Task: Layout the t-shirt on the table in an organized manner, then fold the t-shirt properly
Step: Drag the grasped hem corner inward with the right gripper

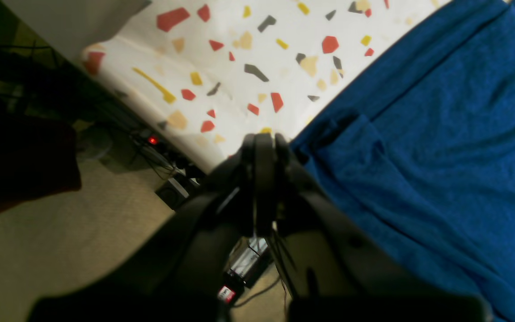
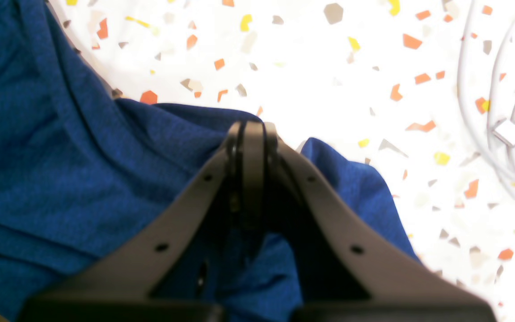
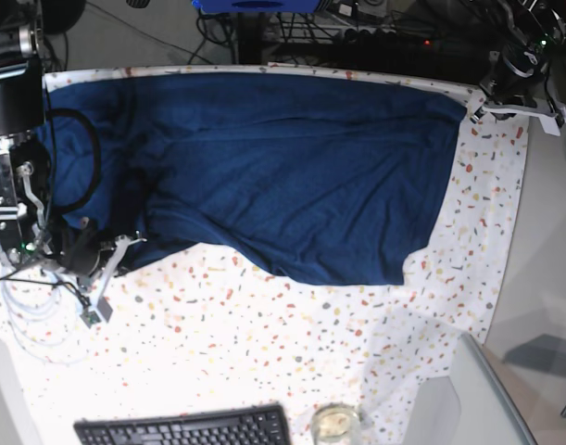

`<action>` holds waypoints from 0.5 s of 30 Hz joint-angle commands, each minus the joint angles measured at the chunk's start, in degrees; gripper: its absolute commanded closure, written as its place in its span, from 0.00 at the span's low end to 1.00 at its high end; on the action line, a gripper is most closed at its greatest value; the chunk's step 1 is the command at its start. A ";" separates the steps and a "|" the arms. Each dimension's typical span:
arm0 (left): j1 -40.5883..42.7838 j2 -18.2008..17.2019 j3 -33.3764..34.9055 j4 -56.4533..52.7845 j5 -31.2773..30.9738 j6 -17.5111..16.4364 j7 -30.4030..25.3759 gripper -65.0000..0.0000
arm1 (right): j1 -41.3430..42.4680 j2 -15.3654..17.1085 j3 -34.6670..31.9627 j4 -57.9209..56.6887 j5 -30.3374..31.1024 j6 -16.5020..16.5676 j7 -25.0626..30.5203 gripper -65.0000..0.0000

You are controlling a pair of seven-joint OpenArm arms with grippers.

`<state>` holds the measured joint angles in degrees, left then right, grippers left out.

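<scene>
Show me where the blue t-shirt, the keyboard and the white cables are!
t-shirt (image 3: 292, 176), base view, middle of the spread fabric.
keyboard (image 3: 185, 430), base view, middle of the key rows.
white cables (image 2: 499, 129), right wrist view, clip on the bundle.

A black keyboard lies at the near edge, a glass (contents unclear) just beside it; white cables coil at one side.

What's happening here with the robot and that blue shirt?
A two-armed robot is laying out a navy t-shirt on the speckled table. The right gripper has shut on a near edge of the fabric, while the left gripper, also shut, sits at the far corner. The shirt is spread out but still rumpled, not yet folded.
</scene>
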<state>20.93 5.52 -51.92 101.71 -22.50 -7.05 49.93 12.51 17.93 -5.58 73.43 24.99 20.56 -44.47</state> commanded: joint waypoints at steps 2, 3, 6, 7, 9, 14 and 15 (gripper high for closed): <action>0.13 -0.55 -0.17 0.93 -0.31 -0.12 -1.18 1.00 | 2.21 0.75 0.44 1.08 0.37 0.15 0.47 1.00; 0.13 -0.64 -0.17 0.93 -0.31 -0.12 -1.18 1.00 | 2.30 0.75 0.44 1.08 0.37 0.15 0.56 1.00; 0.13 -0.64 -0.17 0.93 -0.31 -0.12 -1.18 1.00 | 2.21 0.57 2.90 1.17 0.37 0.15 0.73 1.00; 0.13 -0.64 -0.17 0.93 -0.31 -0.12 -1.18 1.00 | 2.21 0.48 4.13 1.17 0.37 0.15 0.73 1.00; 0.13 -0.64 -0.17 0.93 -0.31 -0.12 -1.18 1.00 | 2.21 0.40 6.16 1.52 0.37 0.15 0.82 1.00; -0.31 -0.73 -0.17 0.93 -0.31 -0.12 -1.18 1.00 | 1.07 0.40 9.41 7.76 0.37 0.15 0.82 1.00; -0.40 -0.73 -0.17 0.93 -0.31 -0.12 -1.18 1.00 | 0.72 0.40 10.11 9.25 0.37 0.15 0.82 1.00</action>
<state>20.51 5.23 -51.94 101.71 -22.50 -7.05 49.54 12.19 17.56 3.97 81.71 24.97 20.56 -44.86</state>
